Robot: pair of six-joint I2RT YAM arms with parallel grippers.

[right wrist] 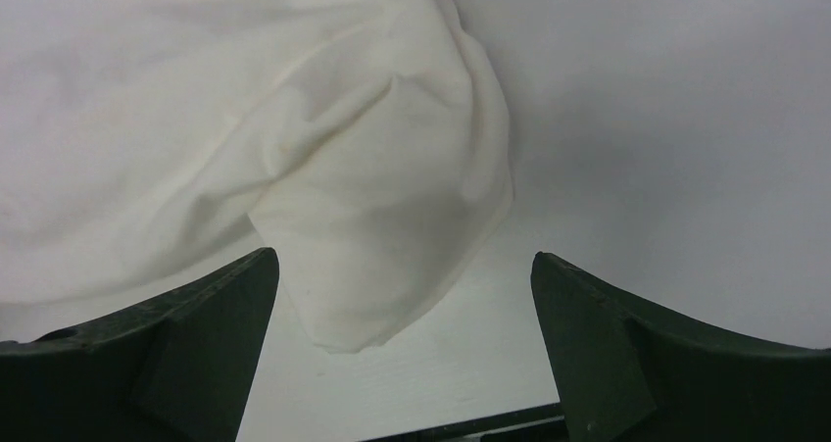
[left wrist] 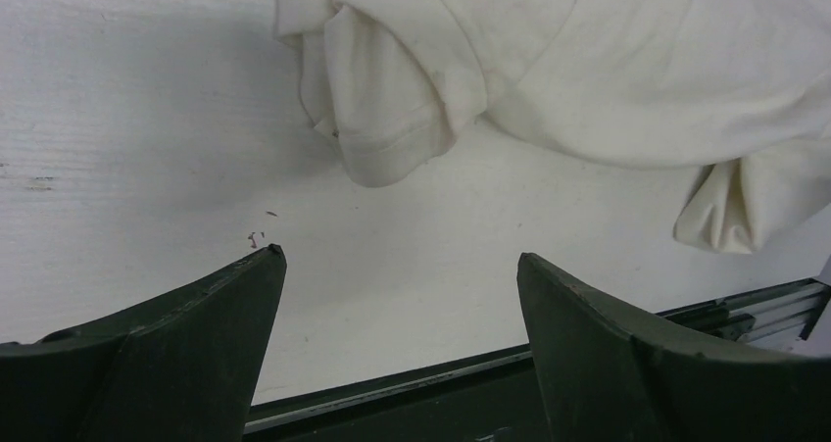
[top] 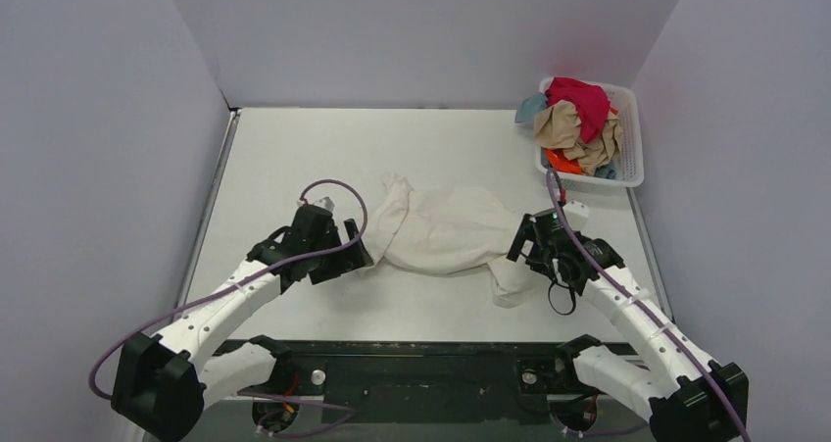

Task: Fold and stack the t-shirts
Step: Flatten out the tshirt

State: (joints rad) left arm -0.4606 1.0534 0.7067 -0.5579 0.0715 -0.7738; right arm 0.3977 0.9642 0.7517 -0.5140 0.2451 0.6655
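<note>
A: Left end effector [top: 359, 257], status?

B: Fingers spread wide, nothing between them. The left wrist view has it [left wrist: 402, 256] over bare counter [left wrist: 147, 119], just short of a hemmed sleeve [left wrist: 392, 143] of the cream t-shirt [left wrist: 608, 60]. Apart from the cloth.

A: Right end effector [top: 518, 246]?

B: Also spread wide, gripping nothing. In its wrist view a loose flap [right wrist: 392, 217] of the same shirt lies ahead, between the two fingers. Whether the left finger [right wrist: 196, 324] touches the cloth, I cannot tell.

A: Where is the shirt overall?

B: Top view: crumpled lengthwise mid-counter, between the two arms, one end near each end effector.

A: What does only the top view give?

B: The white slatted basket [top: 635, 140] at the far right corner, heaped: magenta-red shirt [top: 580, 99] on top, tan shirt [top: 578, 136] under it, orange shirt [top: 559, 160] low in front, pale blue shirt [top: 530, 106] at the left edge.

A: And only the wrists?

B: The left shows hem stitching on the sleeve, small dark specks [left wrist: 257, 236] on the counter, and a metal rail [left wrist: 755, 305] at the near edge.
</note>
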